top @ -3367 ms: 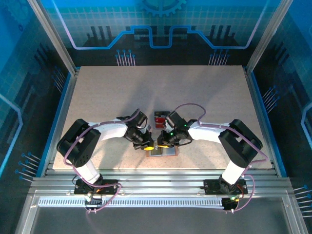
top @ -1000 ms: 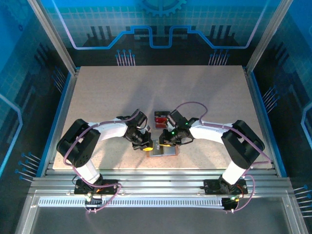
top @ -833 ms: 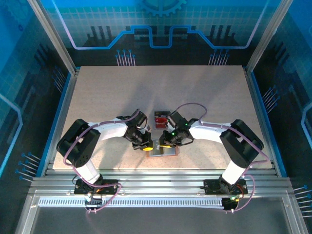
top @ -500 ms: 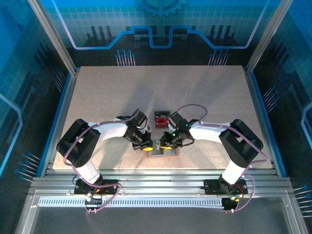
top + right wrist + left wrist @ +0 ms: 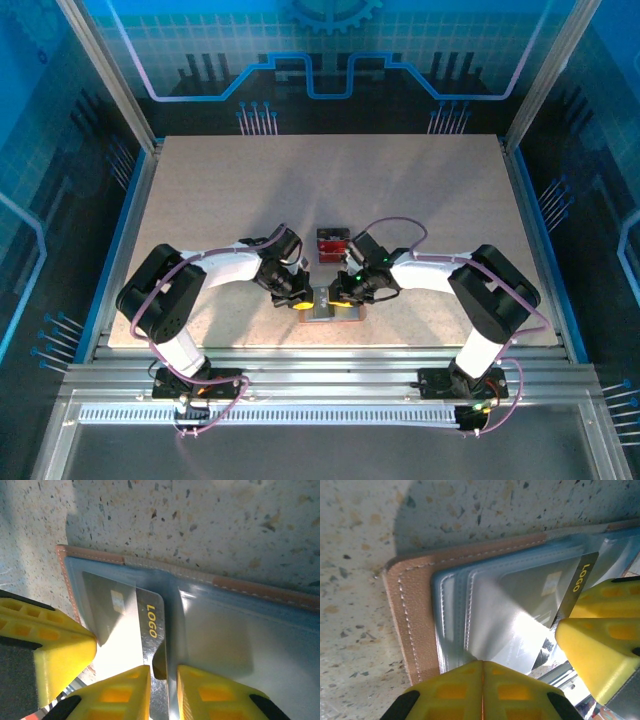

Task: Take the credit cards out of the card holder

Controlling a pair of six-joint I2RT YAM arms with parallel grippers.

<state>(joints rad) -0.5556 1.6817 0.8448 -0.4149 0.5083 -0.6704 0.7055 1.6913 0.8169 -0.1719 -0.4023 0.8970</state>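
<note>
- Speckled table (image 5: pixel 420 200): red cards (image 5: pixel 330 243) already lie outside the holder (image 5: pixel 335 313).
- Closed left gripper (image 5: pixel 482 667) pins the holder; right gripper (image 5: pixel 162 672) reaches for a grey card (image 5: pixel 125 615), still in the holder.

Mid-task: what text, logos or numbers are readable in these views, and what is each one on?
"LOGO": yellow letters on the dark band of the silvery credit card at the open card holder; it reads clearly in both wrist views.
Red cards beyond the holder, top view: their dark and whitish marks are too small to read.
Card holder itself: no writing visible on its leather or its inner panels.
</note>
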